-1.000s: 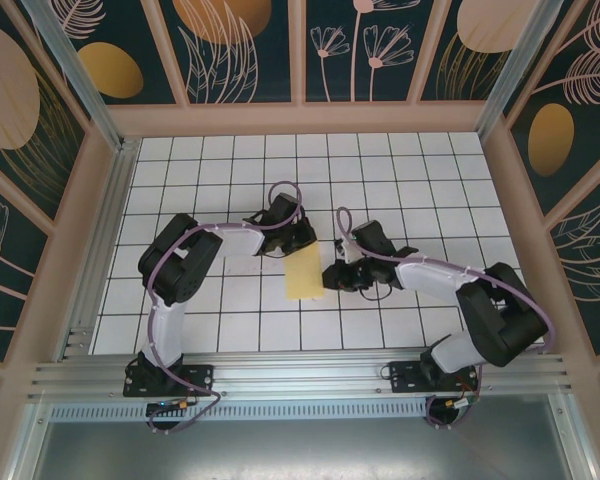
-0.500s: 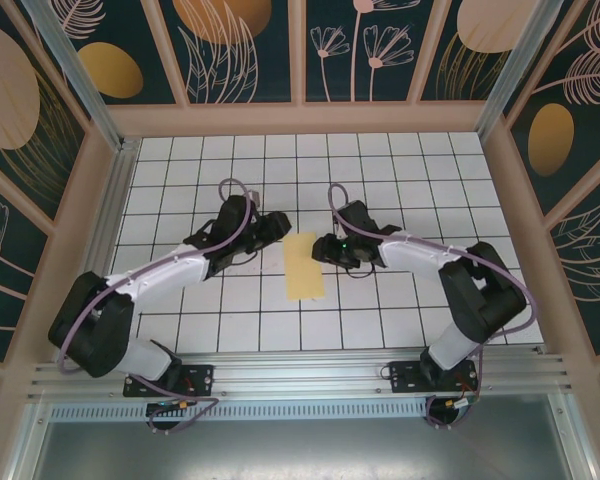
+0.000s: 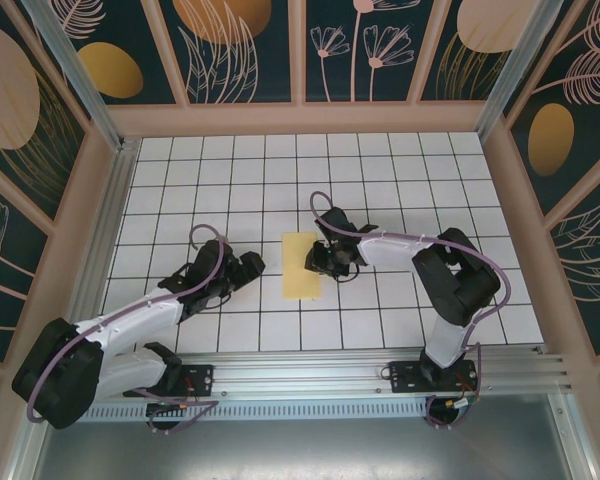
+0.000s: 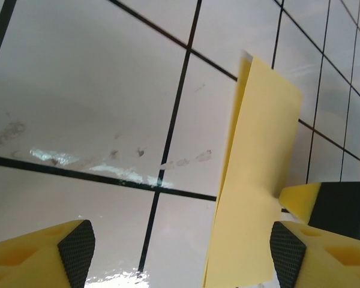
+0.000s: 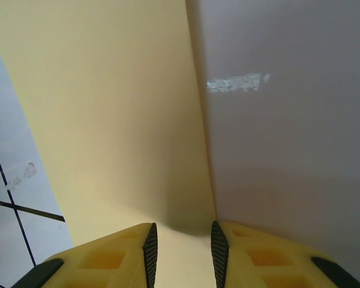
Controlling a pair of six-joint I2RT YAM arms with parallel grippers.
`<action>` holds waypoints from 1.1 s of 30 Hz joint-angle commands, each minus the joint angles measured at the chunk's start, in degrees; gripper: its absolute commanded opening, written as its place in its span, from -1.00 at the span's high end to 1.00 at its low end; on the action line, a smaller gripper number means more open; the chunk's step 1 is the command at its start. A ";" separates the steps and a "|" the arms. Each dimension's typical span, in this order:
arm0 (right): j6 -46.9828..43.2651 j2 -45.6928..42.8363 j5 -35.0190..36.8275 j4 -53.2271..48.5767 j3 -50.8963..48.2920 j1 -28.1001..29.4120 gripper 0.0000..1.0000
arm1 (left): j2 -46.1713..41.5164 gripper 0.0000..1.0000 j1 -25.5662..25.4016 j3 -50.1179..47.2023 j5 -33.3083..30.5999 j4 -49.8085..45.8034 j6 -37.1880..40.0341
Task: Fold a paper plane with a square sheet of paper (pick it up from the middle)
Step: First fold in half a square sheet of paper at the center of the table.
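Observation:
The square sheet of paper [image 3: 298,272], pale yellow and folded to a narrow rectangle, lies on the tiled table in the middle. In the left wrist view the paper [image 4: 258,180] shows two layers, the upper one slightly raised. My left gripper [image 3: 250,267] sits low to the paper's left, apart from it, jaws wide open [image 4: 181,252] with nothing between them. My right gripper [image 3: 313,262] is down on the paper's right edge. Its fingers [image 5: 183,246] stand a narrow gap apart, straddling that edge of the paper [image 5: 108,120].
White tiled table [image 3: 400,180] with black grid lines, walled by pink frames and patterned panels. An aluminium rail [image 3: 300,375] carries both arm bases at the near edge. Scuff marks [image 4: 138,171] show on a tile near the paper.
My left gripper let go, opened and drew back to the near left. My right gripper came down on the paper's right edge. The paper settled flatter on the table.

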 commanded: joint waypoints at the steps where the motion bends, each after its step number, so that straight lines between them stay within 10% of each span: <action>1: 3.20 1.77 -1.84 -1.31 1.32 1.45 0.37 | 0.68 -0.57 0.40 -1.18 2.44 3.98 -2.29; 33: -0.54 7.87 -13.99 7.54 -2.90 -8.61 0.41 | 12.22 -0.71 -4.09 2.07 14.72 15.54 -7.69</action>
